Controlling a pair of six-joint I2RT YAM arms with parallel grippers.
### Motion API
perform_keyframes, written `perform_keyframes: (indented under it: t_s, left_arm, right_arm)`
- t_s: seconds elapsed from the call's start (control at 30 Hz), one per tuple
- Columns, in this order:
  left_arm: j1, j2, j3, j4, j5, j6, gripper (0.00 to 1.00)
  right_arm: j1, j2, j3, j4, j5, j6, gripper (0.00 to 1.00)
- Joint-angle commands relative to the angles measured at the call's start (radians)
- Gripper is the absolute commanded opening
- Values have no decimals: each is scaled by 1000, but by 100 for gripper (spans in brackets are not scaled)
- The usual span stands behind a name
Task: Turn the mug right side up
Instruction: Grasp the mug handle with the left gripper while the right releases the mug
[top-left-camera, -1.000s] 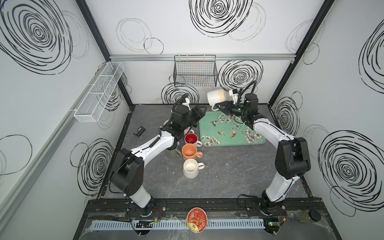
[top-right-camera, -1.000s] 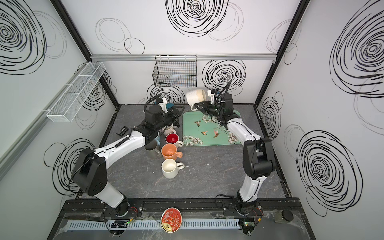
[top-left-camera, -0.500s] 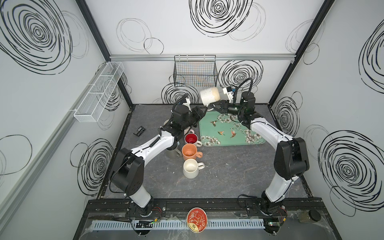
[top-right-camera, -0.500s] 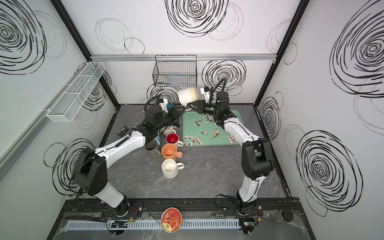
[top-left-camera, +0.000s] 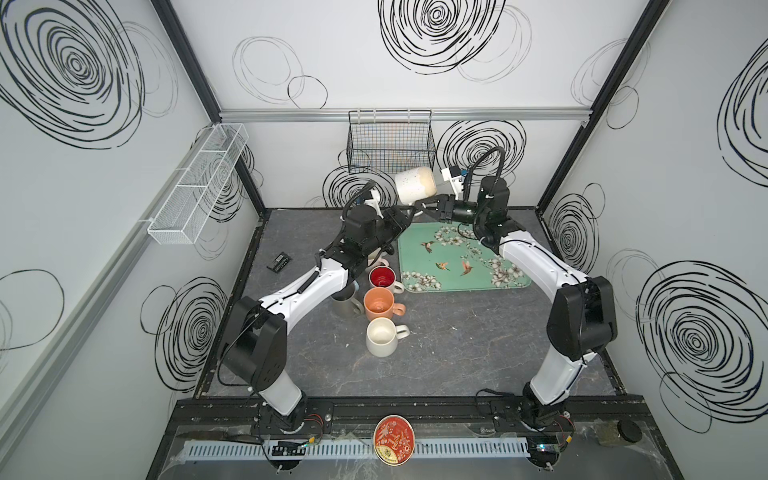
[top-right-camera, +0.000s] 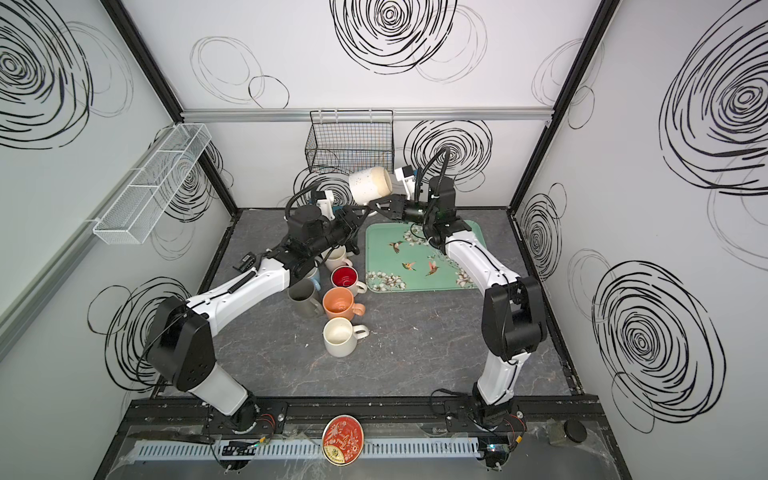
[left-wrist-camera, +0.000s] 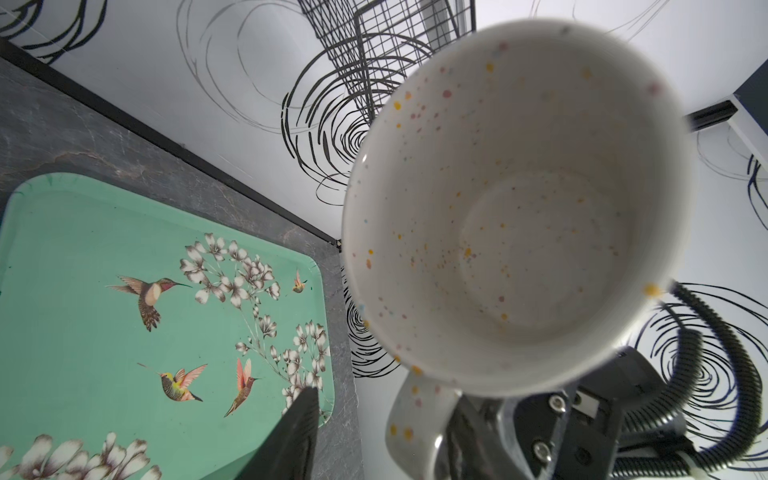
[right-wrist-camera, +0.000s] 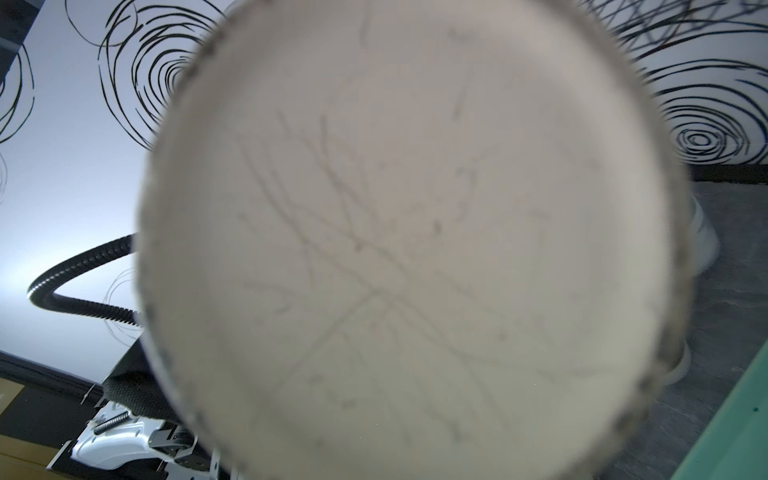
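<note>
Item: speckled mug (top-left-camera: 415, 186), airborne, on its side, up near tray's (top-left-camera: 478, 274) rear edge.
My R gripper (top-left-camera: 422, 206) clamped on its handle (left-wrist-camera: 415, 415); L gripper (top-left-camera: 405, 216) just below, jaws apart, holding nothing. To do well: close L fingers (left-wrist-camera: 299, 424) on the handle, then open R gripper to hand the mug over. Both arms reach fwd, meeting mid-rear.

Both top views are bright, evenly lit and sharp, with only faint soft shadows on the tabletop (top-left-camera: 457, 345) below the mug (top-left-camera: 414, 190); straight lines bow far from it. The right wrist view sits too close — the mug's base blurs.
</note>
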Motion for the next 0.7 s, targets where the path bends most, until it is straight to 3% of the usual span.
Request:
perform_keyframes:
  t_s: [0.0,0.1,0.23,0.47,0.6,0.67]
  left_arm:
    - [9,22,30,7,9,7,51]
    - [11,19,29,15,17,7,49]
    - [20,12,9,72,37,-9,39]
    - [49,-5,-51,230,63,-84,2]
    - [53,-21,-60,242,65,-85,0]
    - [54,-27,-63,243,64,-90,0]
  right_arm:
    - [36,-48,63,89,-74,-40,0]
    - [36,-36,63,122,-84,1,0]
    - [38,-22,69,177,-101,53,0]
    - [32,-19,46,131,-67,37,0]
    - [20,-12,40,92,-37,44,7]
    - [16,0,48,77,-39,56,21]
